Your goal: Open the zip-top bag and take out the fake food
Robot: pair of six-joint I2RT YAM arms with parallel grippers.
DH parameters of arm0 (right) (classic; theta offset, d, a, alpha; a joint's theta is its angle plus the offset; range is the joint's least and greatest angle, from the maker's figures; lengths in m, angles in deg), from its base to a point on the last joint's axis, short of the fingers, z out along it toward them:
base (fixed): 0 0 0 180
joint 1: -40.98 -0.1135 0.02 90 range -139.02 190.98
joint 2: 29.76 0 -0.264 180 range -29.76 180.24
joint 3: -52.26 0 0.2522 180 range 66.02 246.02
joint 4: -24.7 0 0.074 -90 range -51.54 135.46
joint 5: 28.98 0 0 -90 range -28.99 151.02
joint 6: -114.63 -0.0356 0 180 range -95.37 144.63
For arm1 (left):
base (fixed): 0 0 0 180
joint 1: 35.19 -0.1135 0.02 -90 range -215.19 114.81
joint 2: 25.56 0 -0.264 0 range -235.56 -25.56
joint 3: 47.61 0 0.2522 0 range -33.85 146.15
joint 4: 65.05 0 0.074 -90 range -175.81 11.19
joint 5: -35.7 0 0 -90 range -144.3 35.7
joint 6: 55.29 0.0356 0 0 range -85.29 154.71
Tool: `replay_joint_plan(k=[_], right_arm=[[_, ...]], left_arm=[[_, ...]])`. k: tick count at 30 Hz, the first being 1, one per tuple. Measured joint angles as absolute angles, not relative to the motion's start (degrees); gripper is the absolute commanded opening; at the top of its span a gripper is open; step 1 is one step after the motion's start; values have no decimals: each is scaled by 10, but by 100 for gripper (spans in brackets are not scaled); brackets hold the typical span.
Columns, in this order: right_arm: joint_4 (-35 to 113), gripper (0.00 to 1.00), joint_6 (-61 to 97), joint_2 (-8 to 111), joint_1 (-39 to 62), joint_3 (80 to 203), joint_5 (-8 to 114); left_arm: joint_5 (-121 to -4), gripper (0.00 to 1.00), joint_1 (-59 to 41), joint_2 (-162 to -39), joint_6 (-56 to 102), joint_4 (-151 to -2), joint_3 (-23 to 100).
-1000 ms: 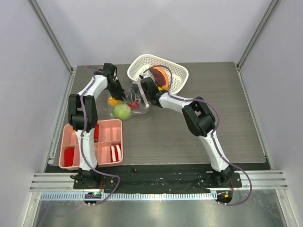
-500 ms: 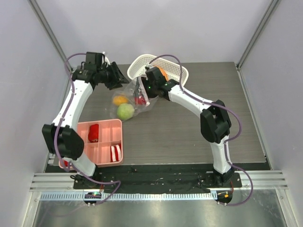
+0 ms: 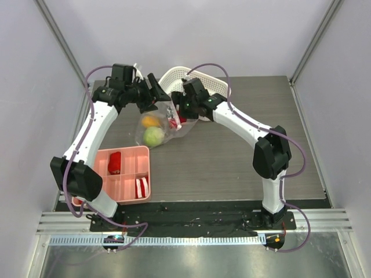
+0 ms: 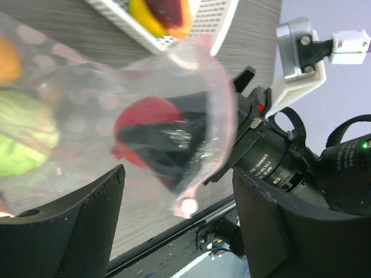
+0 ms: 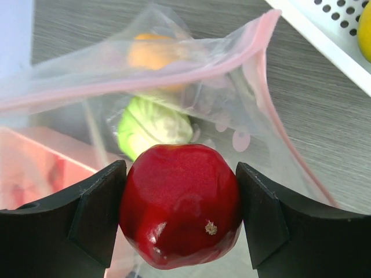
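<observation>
The clear zip-top bag [image 3: 157, 126] with a pink seal lies between the arms, its mouth raised toward the white basket. Inside it are a green ball [image 3: 153, 136] and a yellow-orange fruit [image 3: 151, 121]. My right gripper [image 3: 175, 116] reaches into the bag mouth and is shut on the red round fruit [image 5: 181, 213]. In the left wrist view that fruit [image 4: 145, 124] shows through the plastic. My left gripper [image 3: 155, 95] is open beside the bag's rim [image 4: 217, 104], its jaws wide apart, with nothing between them.
The white mesh basket [image 3: 217, 88] stands at the back, close behind both grippers, with yellow and orange-red pieces [image 4: 162, 14] in it. A pink divided tray [image 3: 128, 174] with a red piece [image 3: 114, 163] and a red-white piece [image 3: 141, 186] sits front left.
My left arm unfolded, rose, and swung right toward the bag mouth. My right gripper lifted slightly with the red fruit, and the bag's mouth rose with it.
</observation>
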State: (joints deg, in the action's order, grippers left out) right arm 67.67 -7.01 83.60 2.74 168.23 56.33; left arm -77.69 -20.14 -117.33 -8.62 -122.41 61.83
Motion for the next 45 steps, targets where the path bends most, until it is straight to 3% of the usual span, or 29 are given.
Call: replay_joint_plan(k=[4, 12, 16, 24, 32, 39, 42, 43, 45], right_arm=[[677, 1, -82, 809, 28, 1682, 561], [671, 1, -117, 776, 34, 1663, 554], [661, 1, -146, 764, 42, 1626, 551], [610, 1, -195, 741, 66, 1568, 529], [585, 1, -210, 741, 66, 1568, 510], [586, 1, -212, 741, 67, 1564, 507], [586, 1, -211, 741, 66, 1564, 505], [586, 1, -210, 741, 66, 1564, 504], [587, 1, -207, 741, 64, 1564, 505]], left_arm=[[-772, 77, -177, -1173, -87, -1228, 654], [-738, 53, -159, -1175, -71, -1246, 689], [-723, 54, -154, -1176, -65, -1256, 686], [-704, 65, -131, -1189, -40, -1272, 674], [-703, 58, -123, -1220, -38, -1276, 669], [-703, 40, -123, -1232, -37, -1275, 670], [-700, 17, -123, -1238, -37, -1276, 676], [-697, 0, -123, -1243, -35, -1276, 681], [-688, 0, -123, -1251, -32, -1278, 690]])
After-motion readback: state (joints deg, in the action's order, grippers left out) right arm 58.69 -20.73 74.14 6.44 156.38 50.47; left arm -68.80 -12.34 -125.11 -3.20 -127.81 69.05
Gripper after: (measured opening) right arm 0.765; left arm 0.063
